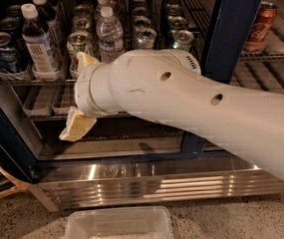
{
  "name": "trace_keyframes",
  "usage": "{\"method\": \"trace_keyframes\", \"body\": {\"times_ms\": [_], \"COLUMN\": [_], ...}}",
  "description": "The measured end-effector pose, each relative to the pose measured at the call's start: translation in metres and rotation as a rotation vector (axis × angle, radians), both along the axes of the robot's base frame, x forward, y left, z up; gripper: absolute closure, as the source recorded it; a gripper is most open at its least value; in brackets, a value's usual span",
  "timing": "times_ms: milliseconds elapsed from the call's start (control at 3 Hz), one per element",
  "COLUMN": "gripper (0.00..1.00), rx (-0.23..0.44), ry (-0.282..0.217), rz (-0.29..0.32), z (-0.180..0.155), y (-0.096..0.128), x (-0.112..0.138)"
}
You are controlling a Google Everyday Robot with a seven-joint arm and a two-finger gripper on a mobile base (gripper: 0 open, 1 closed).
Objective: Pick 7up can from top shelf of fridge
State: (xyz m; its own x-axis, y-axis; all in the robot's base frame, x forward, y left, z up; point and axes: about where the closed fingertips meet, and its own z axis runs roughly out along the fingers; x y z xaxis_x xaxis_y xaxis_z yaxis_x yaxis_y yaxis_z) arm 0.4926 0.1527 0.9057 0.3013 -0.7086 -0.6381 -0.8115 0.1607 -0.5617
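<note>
The 7up can (76,45), silvery with green lettering, stands at the front of the top shelf (42,78) of the fridge (228,29), left of centre. My gripper (74,96) is at the end of the big white arm (181,93), right in front of that can. Its two pale yellow fingers are spread apart with nothing between them. The upper finger (85,59) covers the can's lower right part. The lower finger (75,127) hangs below the shelf edge.
A clear water bottle (110,31), a pale-labelled bottle (37,44) and a blue can (1,51) flank the 7up can. Green cans (182,38) and a silver can (145,36) stand to the right, a red can (258,26) beyond the door frame. A plastic bin (116,225) sits on the floor.
</note>
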Motion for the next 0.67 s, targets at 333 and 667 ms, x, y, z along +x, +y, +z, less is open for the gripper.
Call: {"method": "trace_keyframes", "body": {"times_ms": [333,667], "gripper": [0.0,0.0], "rx": [0.121,0.248], "ry": [-0.007,-0.001], "rz": [-0.002,0.05], "z": [0.013,0.023], "y": [0.008,0.015], "x": [0.024,0.051]}}
